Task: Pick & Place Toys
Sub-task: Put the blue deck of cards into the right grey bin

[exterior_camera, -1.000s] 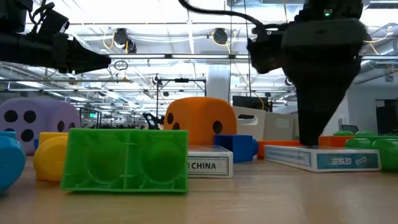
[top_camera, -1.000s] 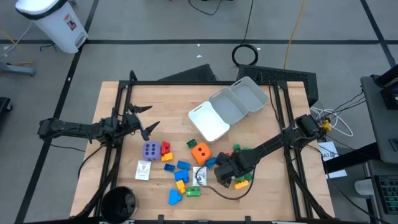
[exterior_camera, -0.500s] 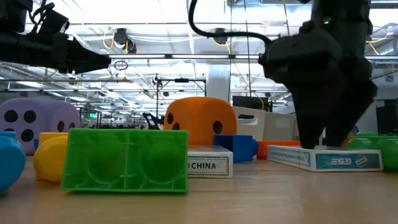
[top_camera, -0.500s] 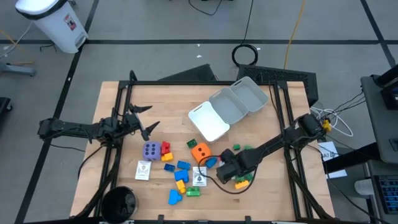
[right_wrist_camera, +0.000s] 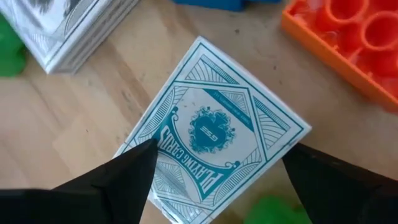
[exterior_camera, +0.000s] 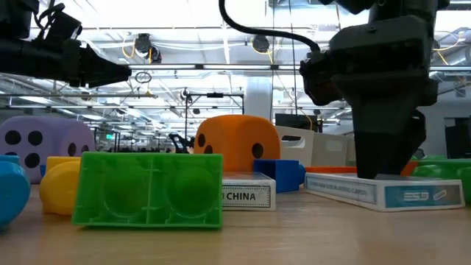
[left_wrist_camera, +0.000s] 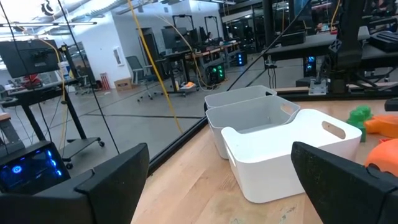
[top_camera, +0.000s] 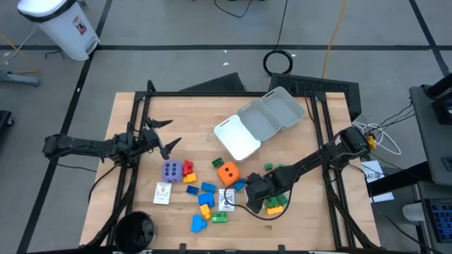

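Dark and stretched out level, the left gripper (top_camera: pixel 164 137) waited with fingers apart beside the purple die (top_camera: pixel 171 170). Further right, the right gripper (top_camera: pixel 248 197) pointed down, fingers spread over the teal card box (right_wrist_camera: pixel 214 134) lying flat among the bricks.

On the wooden table (top_camera: pixel 141 113) stand a white tray (top_camera: pixel 237 137) and two grey trays (top_camera: pixel 269 114), touching each other.
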Motion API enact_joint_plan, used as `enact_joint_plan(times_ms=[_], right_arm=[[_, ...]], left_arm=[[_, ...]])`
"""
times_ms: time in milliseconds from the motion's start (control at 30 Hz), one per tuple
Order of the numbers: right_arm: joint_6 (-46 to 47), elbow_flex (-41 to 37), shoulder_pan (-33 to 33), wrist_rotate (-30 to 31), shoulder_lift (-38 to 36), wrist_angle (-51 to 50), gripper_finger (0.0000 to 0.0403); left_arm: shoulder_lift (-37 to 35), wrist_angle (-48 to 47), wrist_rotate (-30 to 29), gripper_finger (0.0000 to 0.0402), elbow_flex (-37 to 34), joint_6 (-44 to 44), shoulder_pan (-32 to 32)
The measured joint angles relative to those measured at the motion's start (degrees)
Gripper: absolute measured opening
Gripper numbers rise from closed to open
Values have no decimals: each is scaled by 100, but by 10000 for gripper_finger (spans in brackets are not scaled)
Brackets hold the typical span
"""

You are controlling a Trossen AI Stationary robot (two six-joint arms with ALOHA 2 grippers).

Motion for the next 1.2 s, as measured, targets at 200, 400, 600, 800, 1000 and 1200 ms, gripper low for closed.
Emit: enact_joint_plan(times_ms=[200, 400, 600, 800, 1000, 1200], right_arm=[[-1192, -2, -11, 141, 15, -448, 329], [-1436, 36, -80, 148, -275, -902, 329], [-411, 7, -108, 260, -891, -1141, 329], [348, 22, 104, 392, -746, -1007, 329], [248, 46, 157, 546, -139, -787, 329], [174, -247, 164, 516, 98, -415, 330]], left_arm=[[1, -2, 0, 397, 0, 1, -1], [0, -1, 0, 397, 0, 1, -1], [0, -2, 0, 397, 0, 0, -1], [0, -3, 0, 397, 0, 0, -1], [0, -4, 0, 397, 0, 0, -1], [-1, 0, -2, 397, 0, 0, 1]])
